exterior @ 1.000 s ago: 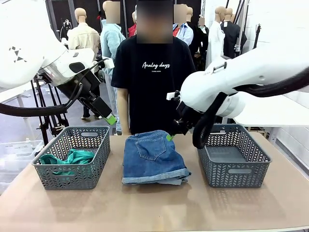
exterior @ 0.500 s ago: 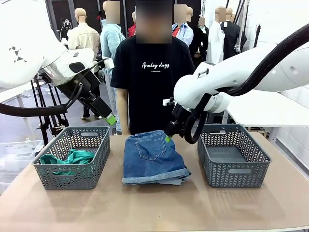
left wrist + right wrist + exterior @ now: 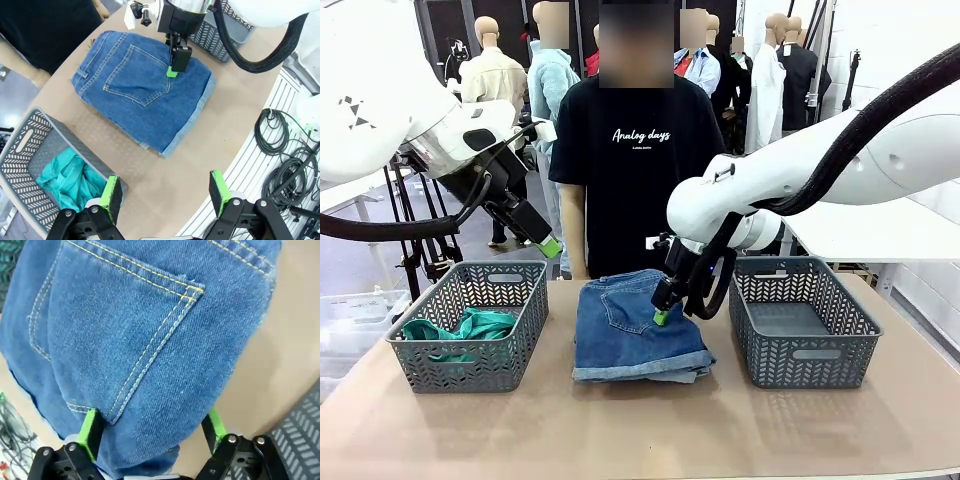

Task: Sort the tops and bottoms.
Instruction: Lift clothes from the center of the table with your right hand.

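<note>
A folded pair of dark blue denim shorts (image 3: 638, 325), one of the bottoms, lies at the table's middle with its back pocket up; a paler denim edge shows beneath its front. My right gripper (image 3: 659, 316) hangs open just over the shorts' right side. In the right wrist view its green fingertips (image 3: 90, 427) straddle the denim (image 3: 140, 340) near the pocket's corner. A teal-green top (image 3: 462, 329) lies crumpled in the left basket (image 3: 470, 375). My left gripper (image 3: 549, 246) is raised high by that basket's right side, open and empty (image 3: 164, 190), looking down on the shorts (image 3: 145, 85) and the teal top (image 3: 65, 180).
An empty grey basket (image 3: 805, 352) stands right of the shorts. A person in a black T-shirt (image 3: 640, 170) stands at the far edge, behind the shorts. Bare tabletop (image 3: 640, 425) stretches in front. Cables (image 3: 280, 140) lie beyond the table's near edge.
My right arm has swung left and down, bringing its gripper from higher above the shorts to just over their right side. The left arm has stayed still.
</note>
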Robot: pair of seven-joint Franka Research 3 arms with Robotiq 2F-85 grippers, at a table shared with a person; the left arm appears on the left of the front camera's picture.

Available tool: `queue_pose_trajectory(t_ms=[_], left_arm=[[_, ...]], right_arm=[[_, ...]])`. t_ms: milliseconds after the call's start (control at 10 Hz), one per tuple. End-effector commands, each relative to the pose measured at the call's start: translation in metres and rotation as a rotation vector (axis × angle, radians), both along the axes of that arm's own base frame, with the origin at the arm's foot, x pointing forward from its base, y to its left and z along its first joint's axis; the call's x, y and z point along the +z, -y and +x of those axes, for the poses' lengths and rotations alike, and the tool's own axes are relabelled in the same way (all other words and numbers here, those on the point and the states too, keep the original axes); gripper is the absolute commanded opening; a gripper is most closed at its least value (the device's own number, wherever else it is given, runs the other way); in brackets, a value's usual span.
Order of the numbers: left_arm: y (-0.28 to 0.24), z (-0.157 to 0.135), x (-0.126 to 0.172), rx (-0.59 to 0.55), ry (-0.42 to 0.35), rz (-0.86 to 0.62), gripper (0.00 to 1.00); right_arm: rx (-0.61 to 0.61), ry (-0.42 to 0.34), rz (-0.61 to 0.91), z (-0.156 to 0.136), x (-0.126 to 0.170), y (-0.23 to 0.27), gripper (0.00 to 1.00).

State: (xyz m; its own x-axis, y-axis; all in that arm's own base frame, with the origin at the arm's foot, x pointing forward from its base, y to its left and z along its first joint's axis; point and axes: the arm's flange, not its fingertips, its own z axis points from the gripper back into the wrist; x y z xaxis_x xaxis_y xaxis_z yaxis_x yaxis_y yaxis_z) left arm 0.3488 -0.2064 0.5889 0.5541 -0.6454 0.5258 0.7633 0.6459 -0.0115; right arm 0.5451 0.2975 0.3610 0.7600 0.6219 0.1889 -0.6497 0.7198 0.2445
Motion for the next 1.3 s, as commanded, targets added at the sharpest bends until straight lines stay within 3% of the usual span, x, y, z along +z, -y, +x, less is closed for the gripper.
queue_pose_trajectory(t_ms=[0, 400, 500, 800, 900, 1000, 1200], left_arm=[[0.0, -0.001, 0.001, 0.001, -0.003, -0.007, 0.91], [0.0, -0.001, 0.001, 0.001, -0.003, -0.007, 0.91], [0.0, -0.001, 0.001, 0.001, -0.003, -0.007, 0.91], [0.0, -0.001, 0.001, 0.001, -0.003, -0.007, 0.91], [0.0, -0.001, 0.001, 0.001, -0.003, -0.007, 0.91], [0.0, -0.001, 0.001, 0.001, -0.003, -0.007, 0.91], [0.0, -0.001, 0.001, 0.001, -0.003, -0.007, 0.91]], right_arm=[[0.014, -0.013, -0.017, 0.007, 0.002, -0.005, 0.81], [0.024, 0.011, 0.001, 0.004, 0.009, -0.005, 0.06], [0.025, 0.024, -0.004, 0.002, 0.014, -0.005, 0.0], [0.041, 0.067, -0.014, -0.009, 0.03, -0.008, 0.0], [0.075, 0.126, -0.023, -0.014, 0.037, -0.009, 0.0], [0.063, 0.233, -0.047, -0.022, 0.053, -0.012, 0.0], [0.057, 0.484, -0.004, -0.052, 0.12, -0.018, 0.0]])
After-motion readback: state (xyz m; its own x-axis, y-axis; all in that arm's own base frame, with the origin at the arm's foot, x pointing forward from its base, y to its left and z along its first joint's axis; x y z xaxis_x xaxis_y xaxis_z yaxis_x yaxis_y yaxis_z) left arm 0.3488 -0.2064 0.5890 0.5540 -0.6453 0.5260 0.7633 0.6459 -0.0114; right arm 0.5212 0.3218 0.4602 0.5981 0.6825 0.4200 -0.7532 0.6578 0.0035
